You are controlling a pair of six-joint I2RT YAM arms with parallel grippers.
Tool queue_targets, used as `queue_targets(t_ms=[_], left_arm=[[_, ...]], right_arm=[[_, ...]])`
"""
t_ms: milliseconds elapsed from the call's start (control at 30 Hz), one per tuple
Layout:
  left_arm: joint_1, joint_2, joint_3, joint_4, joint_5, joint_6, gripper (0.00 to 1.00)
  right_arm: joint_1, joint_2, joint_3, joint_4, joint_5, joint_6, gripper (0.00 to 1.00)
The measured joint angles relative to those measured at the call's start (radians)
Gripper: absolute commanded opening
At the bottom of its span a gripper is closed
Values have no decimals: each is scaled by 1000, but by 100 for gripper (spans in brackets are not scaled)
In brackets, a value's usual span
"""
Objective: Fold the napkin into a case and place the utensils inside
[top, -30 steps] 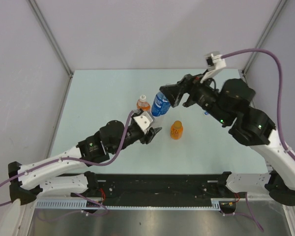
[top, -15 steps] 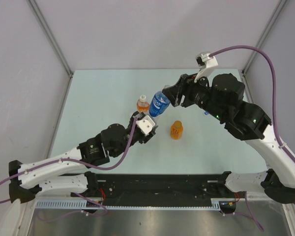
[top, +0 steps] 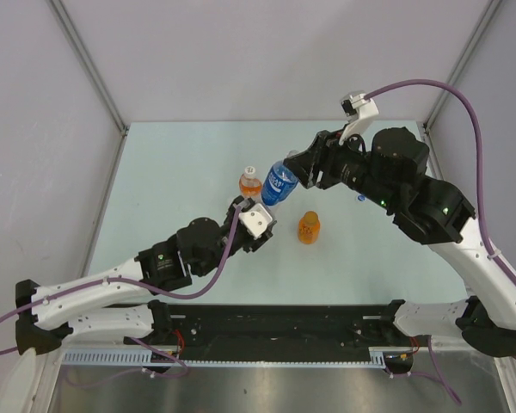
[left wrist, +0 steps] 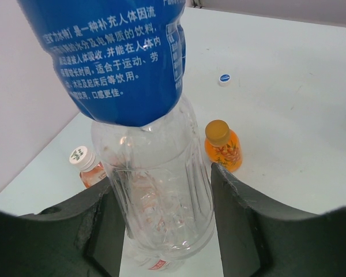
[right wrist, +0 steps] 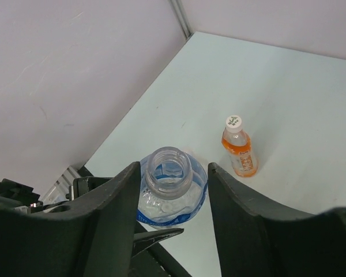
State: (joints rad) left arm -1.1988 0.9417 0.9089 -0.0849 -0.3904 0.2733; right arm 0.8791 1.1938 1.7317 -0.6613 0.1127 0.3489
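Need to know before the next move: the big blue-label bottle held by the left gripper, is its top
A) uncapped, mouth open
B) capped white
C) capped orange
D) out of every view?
A: the right wrist view looks down into the blue-label bottle, whose neck ends in a bare, open rim.

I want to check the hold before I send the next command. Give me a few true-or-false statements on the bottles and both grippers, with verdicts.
1. The left gripper is clamped on the clear lower part of the blue-labelled bottle. True.
2. That bottle has its cap screwed on. False: the right wrist view shows its mouth open.
3. The fingers of the right gripper stand on either side of the bottle's neck. True.
4. Both small orange bottles have white caps. False: the white-capped bottle has one, and the orange-capped bottle does not.
5. The blue-labelled bottle lies flat on the table. False: it is held tilted between the two grippers.
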Motion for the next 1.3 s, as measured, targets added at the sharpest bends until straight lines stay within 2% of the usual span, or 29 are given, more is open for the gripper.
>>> queue_targets(t_ms=[200, 400, 433, 467, 533, 567, 667, 767, 933, 1167, 1300], left_arm=[[-11, 0, 0, 0, -1, 8, 0], [-16, 2, 0, -6, -10, 13, 0], [-16, 2, 0, -7, -13, 14, 0], [-16, 1, 0, -7, -17, 15, 0], [-17, 1, 0, -7, -22, 14, 18], [-17, 1, 0, -8, -24, 14, 43], [-18, 1, 0, -8, -34, 16, 71], [-18, 0, 0, -7, -50, 11, 90], [-19, -19, 0, 11, -68, 5, 100], [-19, -33, 0, 20, -90, -6, 100], [-19, -50, 7, -14, -110, -11, 100]], right_arm=[[-3, 7, 0, 0, -17, 2, 52], [-6, 16, -9, 2, -35, 6, 23], [-8, 16, -10, 2, -39, 9, 9], [-10, 16, -10, 2, -43, 10, 2], [-14, 16, -11, 0, -49, 0, 0], [-16, 16, -11, 0, -51, -6, 0], [-19, 15, -16, 7, -52, 0, 0], [-24, 8, -21, 8, -54, 3, 0], [-39, -15, -34, -1, -50, -2, 0], [-53, -43, -40, -5, -24, -5, 0], [-109, -58, -29, -29, 19, -19, 0]])
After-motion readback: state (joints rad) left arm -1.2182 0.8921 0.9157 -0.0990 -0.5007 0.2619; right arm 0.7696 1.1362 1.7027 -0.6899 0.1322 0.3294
